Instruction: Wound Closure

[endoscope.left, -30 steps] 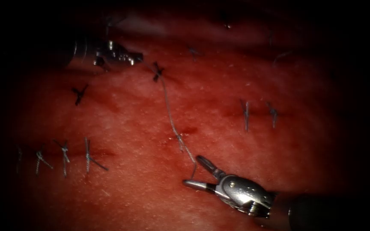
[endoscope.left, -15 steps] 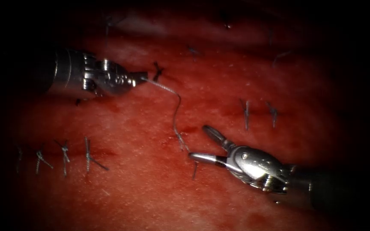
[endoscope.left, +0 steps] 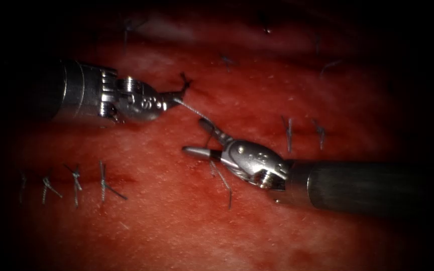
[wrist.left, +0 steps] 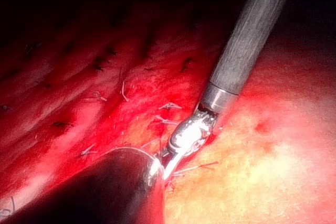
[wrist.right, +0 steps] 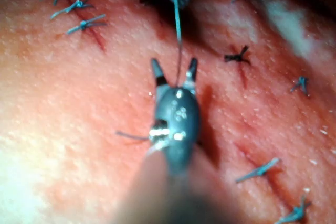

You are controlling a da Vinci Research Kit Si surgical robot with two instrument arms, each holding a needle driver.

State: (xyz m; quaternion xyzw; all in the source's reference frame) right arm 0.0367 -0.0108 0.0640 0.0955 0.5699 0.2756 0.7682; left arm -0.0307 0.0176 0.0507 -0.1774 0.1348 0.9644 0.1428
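My left tool (endoscope.left: 173, 97) comes in from the upper left, its jaws shut on the thread (endoscope.left: 191, 110). The thread runs down and right from them, between the open jaws of my right tool (endoscope.left: 193, 136), to a stitch in the tissue (endoscope.left: 151, 226) beneath that tool. A short tail (endoscope.left: 226, 188) lies below the stitch. In the right wrist view the right tool (wrist.right: 174, 68) stands open with the thread (wrist.right: 177, 30) passing between its jaws. The left wrist view has the right tool (wrist.left: 185, 139) beside a loop of thread (wrist.left: 131, 149).
Several finished knots (endoscope.left: 75, 180) line the tissue at the lower left, two more knots (endoscope.left: 288, 134) sit to the right, and one dark knot (endoscope.left: 184, 81) lies just past the left tool's tip. Red fluid wets the surface.
The left tool came in from the upper left and took hold of the thread. The right tool moved up and left, jaws still open, until the thread lay between them.
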